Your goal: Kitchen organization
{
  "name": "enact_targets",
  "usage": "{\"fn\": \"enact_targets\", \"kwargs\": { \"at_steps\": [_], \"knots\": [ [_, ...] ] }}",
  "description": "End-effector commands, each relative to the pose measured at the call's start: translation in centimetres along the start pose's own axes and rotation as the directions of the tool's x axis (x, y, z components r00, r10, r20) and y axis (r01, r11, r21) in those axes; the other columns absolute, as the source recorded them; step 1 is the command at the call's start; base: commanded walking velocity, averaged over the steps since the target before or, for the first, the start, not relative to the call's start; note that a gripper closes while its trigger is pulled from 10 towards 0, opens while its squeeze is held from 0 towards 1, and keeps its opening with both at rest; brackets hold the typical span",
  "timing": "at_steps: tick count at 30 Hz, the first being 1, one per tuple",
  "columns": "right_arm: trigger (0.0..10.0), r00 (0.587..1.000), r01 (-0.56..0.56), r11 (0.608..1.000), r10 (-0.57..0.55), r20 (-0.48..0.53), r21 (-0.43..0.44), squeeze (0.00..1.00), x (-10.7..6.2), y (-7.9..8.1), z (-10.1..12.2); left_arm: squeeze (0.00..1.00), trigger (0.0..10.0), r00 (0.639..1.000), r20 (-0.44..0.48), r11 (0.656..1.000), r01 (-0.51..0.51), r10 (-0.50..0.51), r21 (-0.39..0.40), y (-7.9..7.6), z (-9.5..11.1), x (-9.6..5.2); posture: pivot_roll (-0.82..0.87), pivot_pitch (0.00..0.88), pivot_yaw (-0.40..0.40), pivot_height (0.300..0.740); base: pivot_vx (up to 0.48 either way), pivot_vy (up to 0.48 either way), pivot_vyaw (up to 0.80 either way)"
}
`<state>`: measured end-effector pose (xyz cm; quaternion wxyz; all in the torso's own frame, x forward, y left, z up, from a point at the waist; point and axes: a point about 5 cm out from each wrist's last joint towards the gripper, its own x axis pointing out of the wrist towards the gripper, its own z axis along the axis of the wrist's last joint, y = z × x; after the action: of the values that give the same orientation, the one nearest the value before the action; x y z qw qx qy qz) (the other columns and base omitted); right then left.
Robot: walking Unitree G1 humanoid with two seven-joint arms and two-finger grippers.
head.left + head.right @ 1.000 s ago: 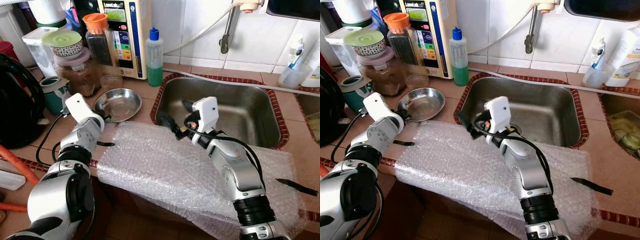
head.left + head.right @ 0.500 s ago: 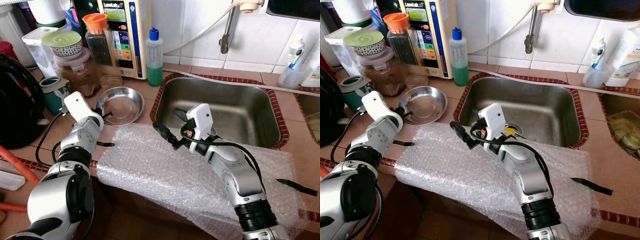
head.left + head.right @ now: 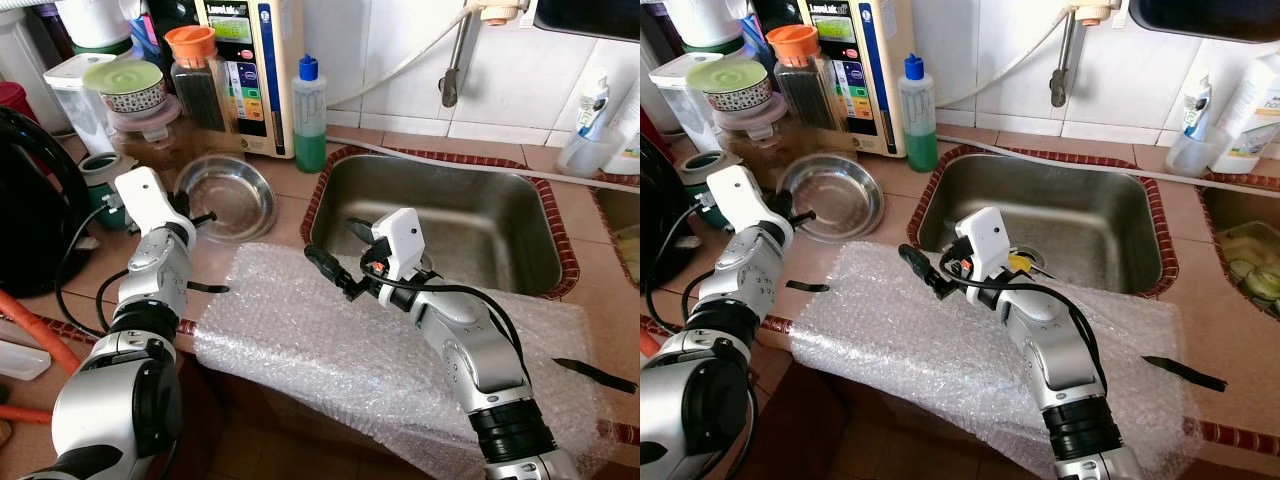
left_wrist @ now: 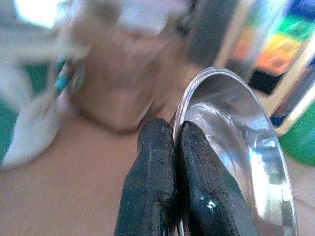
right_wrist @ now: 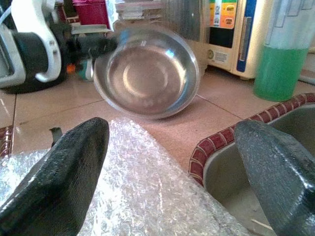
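Pinching the rim of the steel bowl (image 3: pixel 226 196), the left gripper (image 3: pixel 200 218) tilts it up off the tiled counter (image 3: pixel 285 180). The right gripper (image 3: pixel 335 255) hovers over the bubble wrap (image 3: pixel 330 340) beside the sink (image 3: pixel 470 215), jaws spread wide.

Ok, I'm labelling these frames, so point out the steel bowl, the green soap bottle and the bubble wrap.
steel bowl (image 3: pixel 228 196), left eye view, inner bottom.
green soap bottle (image 3: pixel 310 122), left eye view, middle of body.
bubble wrap (image 3: pixel 330 345), left eye view, flat middle of the sheet.
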<state>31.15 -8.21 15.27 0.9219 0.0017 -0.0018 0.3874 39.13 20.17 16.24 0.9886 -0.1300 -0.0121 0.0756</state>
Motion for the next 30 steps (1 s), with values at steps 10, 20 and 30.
{"fn": "enact_targets", "kwargs": {
  "at_steps": [10,20,30],
  "knots": [
    [10.0,0.974,0.205,0.975,-0.211,0.078,0.081,0.0,0.3,-2.1,1.1,0.0,0.0,0.93,0.243,0.959,0.25,-0.276,0.134,-3.8,2.9,-0.7,0.06,0.0,0.064,0.74,0.0,0.0,0.0],
    [10.0,0.903,0.359,0.889,-0.408,0.138,0.284,0.0,0.5,-4.4,2.4,0.0,0.0,0.811,0.336,0.876,0.468,-0.478,0.116,-7.7,3.7,-2.3,0.06,0.0,0.066,0.74,0.0,0.0,0.0],
    [10.0,0.88,0.383,0.868,-0.447,0.159,0.317,0.0,1.0,-5.3,3.2,0.0,0.0,0.75,0.34,0.811,0.581,-0.567,0.073,-10.7,2.9,-4.2,0.07,0.0,0.064,0.74,0.0,0.0,0.0]
  ]
}}
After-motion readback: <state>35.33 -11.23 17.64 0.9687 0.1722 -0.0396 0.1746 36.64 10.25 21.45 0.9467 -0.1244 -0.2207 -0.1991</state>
